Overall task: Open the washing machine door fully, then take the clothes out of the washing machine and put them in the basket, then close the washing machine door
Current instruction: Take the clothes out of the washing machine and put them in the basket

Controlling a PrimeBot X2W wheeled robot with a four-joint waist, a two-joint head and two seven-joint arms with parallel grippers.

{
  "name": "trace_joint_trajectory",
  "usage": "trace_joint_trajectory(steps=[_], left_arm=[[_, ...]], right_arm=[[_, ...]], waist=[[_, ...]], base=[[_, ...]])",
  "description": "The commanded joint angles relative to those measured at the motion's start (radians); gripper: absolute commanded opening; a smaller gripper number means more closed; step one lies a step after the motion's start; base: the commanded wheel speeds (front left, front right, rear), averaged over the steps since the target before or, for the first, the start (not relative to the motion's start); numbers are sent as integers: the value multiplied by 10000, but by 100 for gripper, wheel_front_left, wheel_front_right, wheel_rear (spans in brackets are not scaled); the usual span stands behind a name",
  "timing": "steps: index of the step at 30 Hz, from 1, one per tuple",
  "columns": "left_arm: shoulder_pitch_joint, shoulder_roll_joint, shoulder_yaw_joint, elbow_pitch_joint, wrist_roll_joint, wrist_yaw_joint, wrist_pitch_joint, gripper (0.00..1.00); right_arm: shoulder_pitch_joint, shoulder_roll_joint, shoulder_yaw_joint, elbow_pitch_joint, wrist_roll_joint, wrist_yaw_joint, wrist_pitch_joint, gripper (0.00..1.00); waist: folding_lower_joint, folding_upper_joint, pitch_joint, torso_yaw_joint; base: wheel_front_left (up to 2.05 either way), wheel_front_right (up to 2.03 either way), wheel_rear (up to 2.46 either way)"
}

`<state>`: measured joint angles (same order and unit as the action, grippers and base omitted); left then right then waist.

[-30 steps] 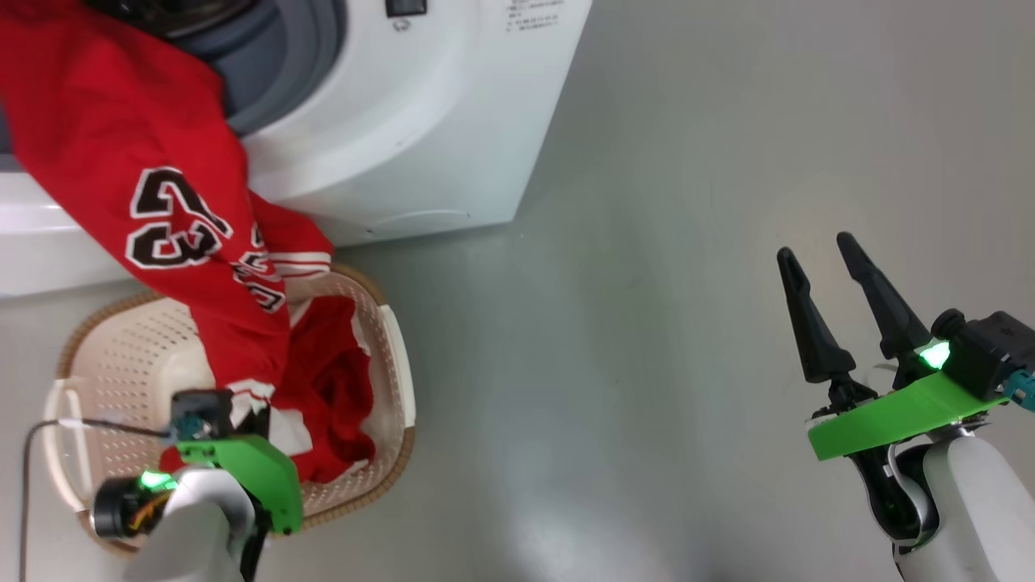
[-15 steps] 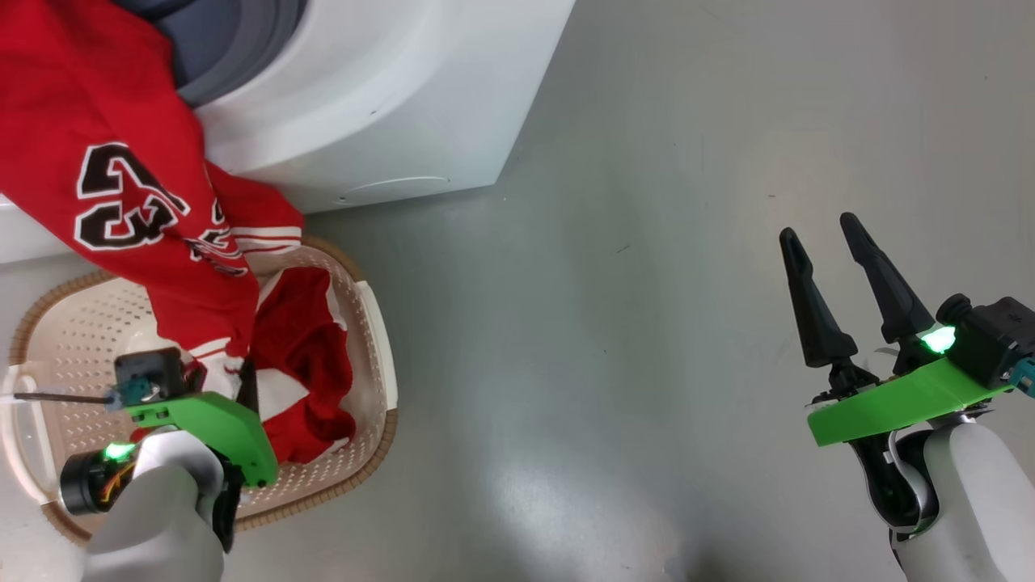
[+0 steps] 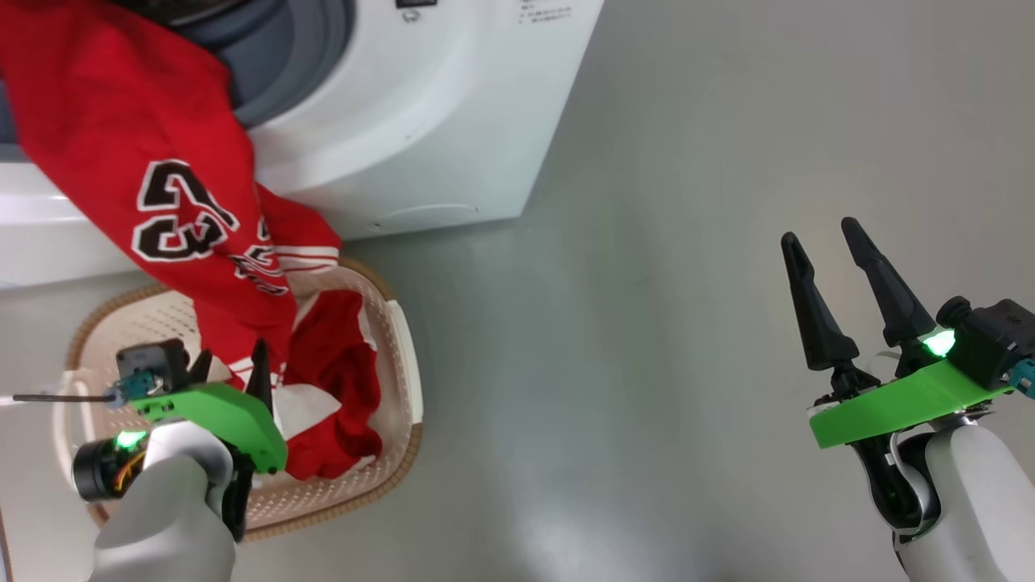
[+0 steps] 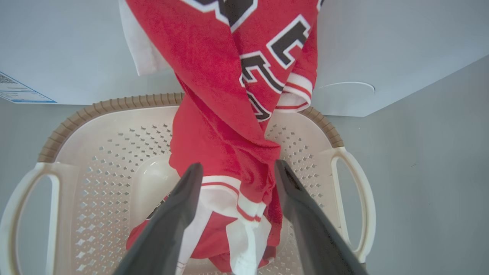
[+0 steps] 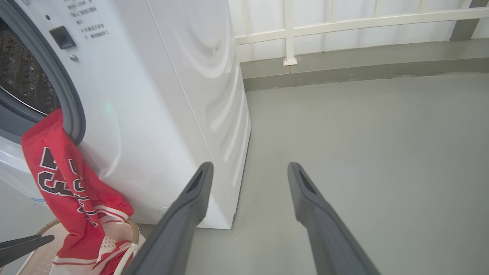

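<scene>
One jersey trails from the washing machine — into the basket.

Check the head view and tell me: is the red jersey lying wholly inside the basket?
No, the red jersey hangs from the washing machine's opening, with just its lower end down in the basket.

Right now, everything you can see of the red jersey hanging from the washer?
The red jersey is bright red fabric with black numerals edged white and red-and-white striped trim. It hangs limp from the drum opening of the washing machine, over the grey gasket and white front, into the cream basket, where its lower end bunches. The open left gripper straddles that end, unclamped.
</scene>
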<state>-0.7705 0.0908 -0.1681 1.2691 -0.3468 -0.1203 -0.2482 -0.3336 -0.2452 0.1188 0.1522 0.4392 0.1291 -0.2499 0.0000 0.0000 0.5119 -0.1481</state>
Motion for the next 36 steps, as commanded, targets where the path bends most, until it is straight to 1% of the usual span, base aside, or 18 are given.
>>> trace_joint_trajectory(steps=[1,8,16,22,28,33,35,36], left_arm=[[243,287,189,-321,-66,-81,-128,100],[907,313,433,-1730,-120,-98,-133,100],[1936,298,1036,-3638,139,-101,-134,100],[2711,198,1520,-5217,631,-102,-135,100],[3634,-31,1905,-6844,1181,-102,-135,100],[4541,-187,2145,-8105,1510,-103,-135,100],[4722,-211,2175,-8332,1559,-103,-135,100],[5091,-256,2204,-8731,1630,-103,-135,100]], right_arm=[[189,-139,161,-156,-87,16,-118,100],[432,-230,163,-24,-63,16,-118,100],[805,-368,87,84,-46,16,-118,100],[1087,-445,51,141,-30,16,-118,100],[1409,-500,4,202,-5,16,-118,100],[1658,-544,-42,179,11,16,-118,100],[1704,-551,-55,170,11,16,-118,100],[1791,-560,-88,151,10,16,-118,100]], waist=[[0,0,-328,205],[0,0,-983,499],[0,0,-1788,772],[0,0,-2267,935],[0,0,-2694,1059],[0,0,-2926,1097],[0,0,-2955,1104],[0,0,-3001,1120]], base=[[0,0,0],[0,0,0],[0,0,0],[0,0,0],[0,0,0],[0,0,0],[0,0,0],[0,0,0]])
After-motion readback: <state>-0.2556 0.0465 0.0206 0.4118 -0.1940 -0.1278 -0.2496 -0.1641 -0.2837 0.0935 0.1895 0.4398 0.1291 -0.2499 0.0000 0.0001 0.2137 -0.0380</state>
